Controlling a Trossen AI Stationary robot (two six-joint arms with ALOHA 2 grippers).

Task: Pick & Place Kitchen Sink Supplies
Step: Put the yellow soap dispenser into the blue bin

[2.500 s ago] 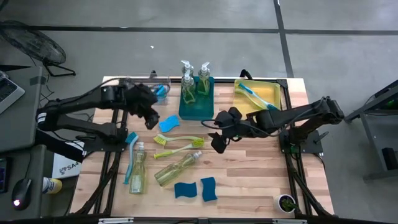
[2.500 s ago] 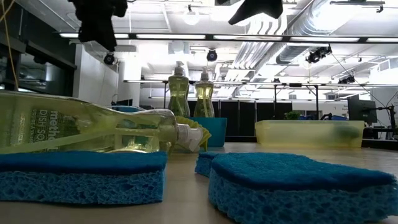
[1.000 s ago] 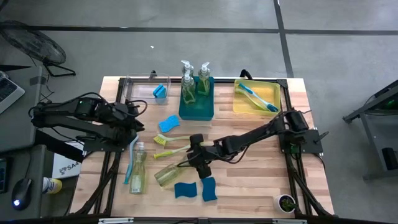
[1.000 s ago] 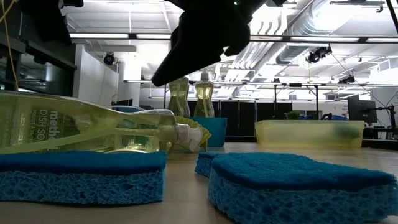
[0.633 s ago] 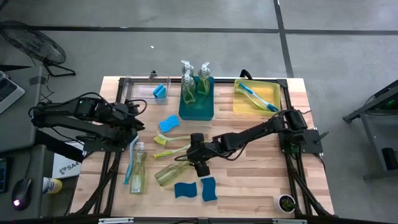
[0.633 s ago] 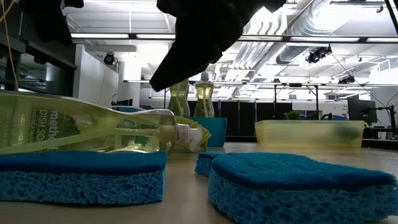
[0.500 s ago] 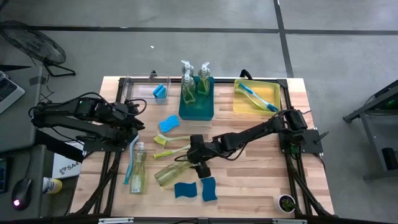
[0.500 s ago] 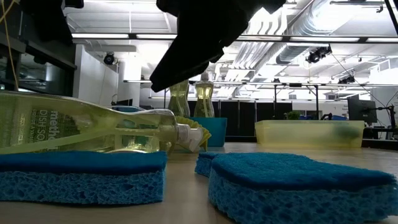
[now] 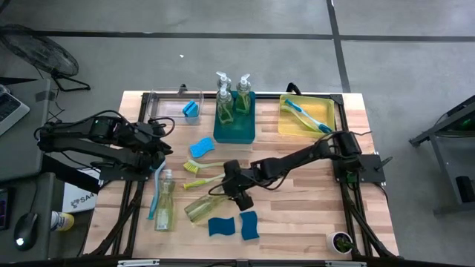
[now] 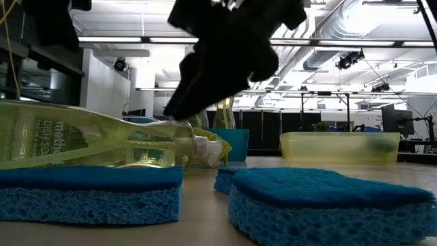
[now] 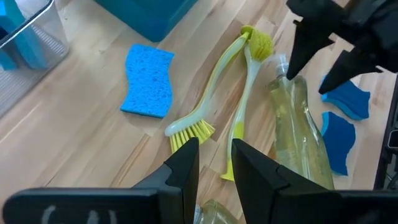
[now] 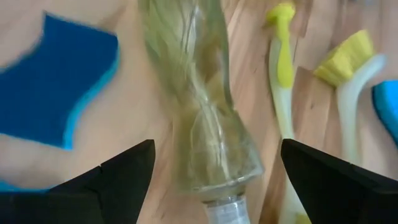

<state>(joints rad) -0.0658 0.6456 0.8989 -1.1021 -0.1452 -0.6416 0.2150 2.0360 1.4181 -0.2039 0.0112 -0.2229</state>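
Observation:
A clear bottle of yellow-green soap (image 9: 208, 202) lies on its side on the wooden table, pump end toward the far right. My right gripper (image 12: 214, 180) hangs open just above it, one finger on each side of its shoulder (image 12: 211, 155); I see no touch. Two lime-green brushes (image 9: 214, 172) lie just beyond the bottle, two blue sponges (image 9: 234, 225) just in front of it. A third sponge (image 9: 200, 148) lies farther back. My left gripper (image 11: 215, 158) waits at the table's left, slightly open, with nothing between its fingers.
At the far edge stand a clear bin (image 9: 167, 104) with a sponge, a teal bin (image 9: 234, 127) with three upright soap bottles and a yellow bin (image 9: 328, 111) with a blue brush. Another bottle (image 9: 163, 206) and a blue brush (image 9: 156, 182) lie at the left.
My right gripper has sunk toward the pump end of the lying bottle, moving a little toward the table's left. The bottle, the brushes and the sponges lie where they were.

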